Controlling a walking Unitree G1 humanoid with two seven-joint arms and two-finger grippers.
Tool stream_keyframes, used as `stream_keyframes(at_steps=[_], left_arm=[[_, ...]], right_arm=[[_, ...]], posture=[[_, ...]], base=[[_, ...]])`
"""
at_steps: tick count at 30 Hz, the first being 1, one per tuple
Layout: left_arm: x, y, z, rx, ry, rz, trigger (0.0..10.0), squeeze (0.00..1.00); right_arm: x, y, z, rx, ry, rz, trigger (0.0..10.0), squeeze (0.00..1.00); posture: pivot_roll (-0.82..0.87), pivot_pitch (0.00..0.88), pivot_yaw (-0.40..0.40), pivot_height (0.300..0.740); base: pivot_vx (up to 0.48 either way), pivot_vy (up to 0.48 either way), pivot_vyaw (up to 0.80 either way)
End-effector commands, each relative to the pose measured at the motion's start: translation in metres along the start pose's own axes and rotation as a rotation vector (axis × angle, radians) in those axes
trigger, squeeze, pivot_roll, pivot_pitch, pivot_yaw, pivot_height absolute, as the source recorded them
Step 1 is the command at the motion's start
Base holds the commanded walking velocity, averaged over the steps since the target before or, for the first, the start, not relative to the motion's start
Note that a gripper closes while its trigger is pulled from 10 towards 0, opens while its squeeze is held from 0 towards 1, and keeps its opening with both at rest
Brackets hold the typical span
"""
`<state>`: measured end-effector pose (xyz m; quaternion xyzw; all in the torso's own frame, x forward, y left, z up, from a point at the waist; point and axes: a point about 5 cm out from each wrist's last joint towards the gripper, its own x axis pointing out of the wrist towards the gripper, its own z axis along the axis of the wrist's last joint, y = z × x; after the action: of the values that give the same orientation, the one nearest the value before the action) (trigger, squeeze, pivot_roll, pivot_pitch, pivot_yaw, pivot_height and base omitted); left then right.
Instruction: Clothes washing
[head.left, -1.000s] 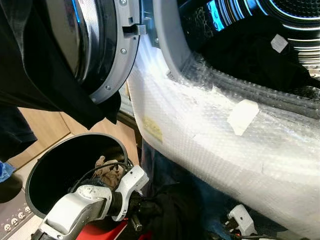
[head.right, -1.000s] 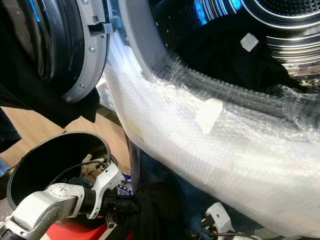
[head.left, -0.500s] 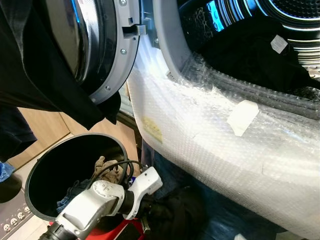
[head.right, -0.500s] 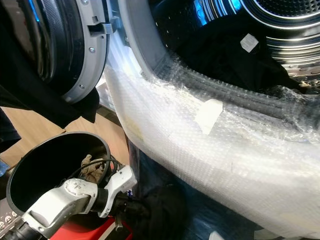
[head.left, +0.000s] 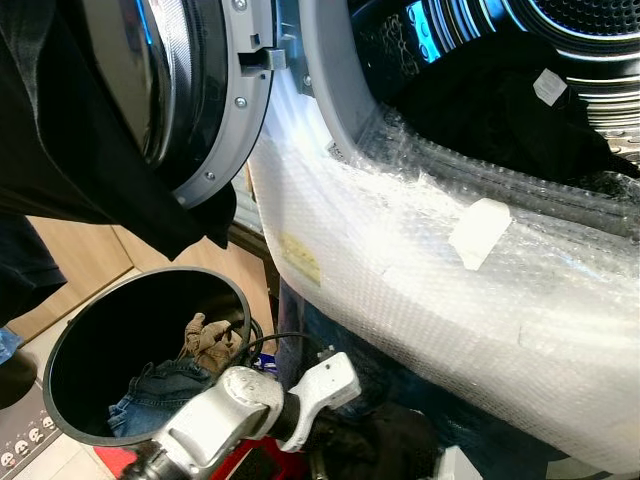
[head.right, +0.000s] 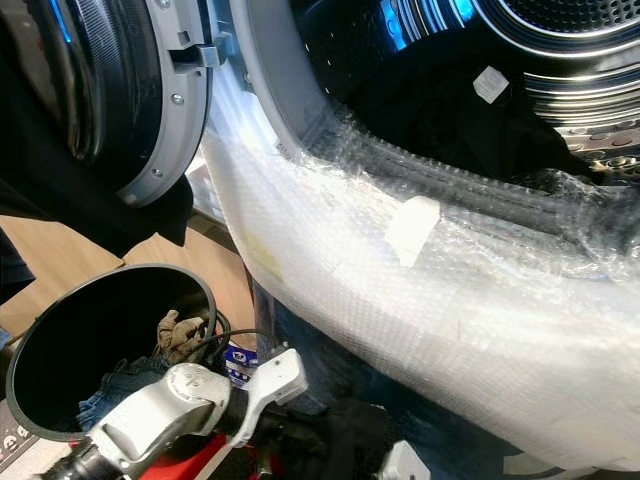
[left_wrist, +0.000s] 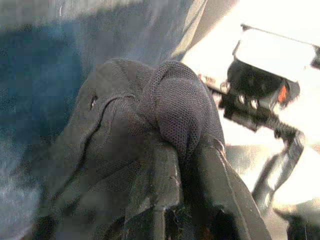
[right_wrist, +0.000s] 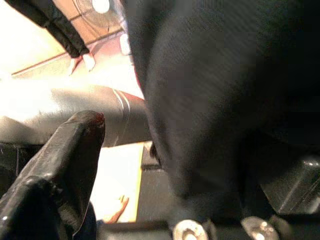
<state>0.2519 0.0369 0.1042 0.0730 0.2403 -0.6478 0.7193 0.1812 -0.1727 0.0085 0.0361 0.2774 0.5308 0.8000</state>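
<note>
My left gripper (left_wrist: 186, 150) is shut on a black mesh garment (left_wrist: 172, 102), low in front of the washer. In the eye views my left arm (head.left: 250, 410) reaches right past the bin, and the black garment (head.left: 395, 450) bunches at its end. The washer's drum (head.left: 520, 90) stands open with dark clothes inside. Its round door (head.left: 215, 100) is swung out to the left. My right gripper (right_wrist: 145, 190) sits low beside the garment. One of its fingers (right_wrist: 65, 160) shows, and black cloth covers the other side.
A black round bin (head.left: 70, 340) at lower left holds jeans (head.left: 160, 390) and a tan rag (head.left: 205, 340). Bubble wrap (head.left: 420, 270) covers the washer's front below the opening. Dark cloth (head.left: 60, 140) hangs across the door. Blue fabric (head.left: 330, 340) lies under the washer's front.
My left arm has swung right and nearer the camera, carrying the black garment along the washer's foot. The white part of my right arm has sunk toward the bottom edge.
</note>
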Motion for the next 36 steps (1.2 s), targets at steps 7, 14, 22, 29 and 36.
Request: stream_keyframes(at_steps=[7,14,22,29,36], left_arm=[[0.018,-0.007,0.009,0.038,-0.035,-0.023,0.0,0.0],[0.027,-0.011,0.013,0.026,-0.065,-0.033,0.0,0.0],[0.024,-0.008,0.012,0.026,-0.062,-0.019,0.0,0.0],[0.025,-0.004,0.018,0.028,-0.068,0.001,0.0,0.0],[0.023,-0.006,0.024,0.028,-0.09,-0.008,0.0,0.0]], right_arm=[[0.006,0.008,0.01,0.014,-0.029,-0.059,10.0,1.0],[0.026,-0.011,0.021,0.088,-0.133,-0.32,10.0,0.0],[0.033,-0.004,0.022,0.151,-0.177,-0.328,10.0,0.0],[0.032,-0.009,0.017,0.129,-0.145,-0.348,10.0,0.0],[0.026,-0.014,0.009,0.143,-0.118,-0.385,0.0,0.0]], posture=[[-0.01,0.121,-0.013,0.74],[0.0,0.112,-0.019,0.74],[0.0,0.125,-0.017,0.74],[0.0,0.116,-0.017,0.74],[0.01,0.119,-0.016,0.74]], base=[[0.0,0.0,0.0],[0.0,0.0,0.0],[0.0,0.0,0.0],[0.0,0.0,0.0],[0.0,0.0,0.0]])
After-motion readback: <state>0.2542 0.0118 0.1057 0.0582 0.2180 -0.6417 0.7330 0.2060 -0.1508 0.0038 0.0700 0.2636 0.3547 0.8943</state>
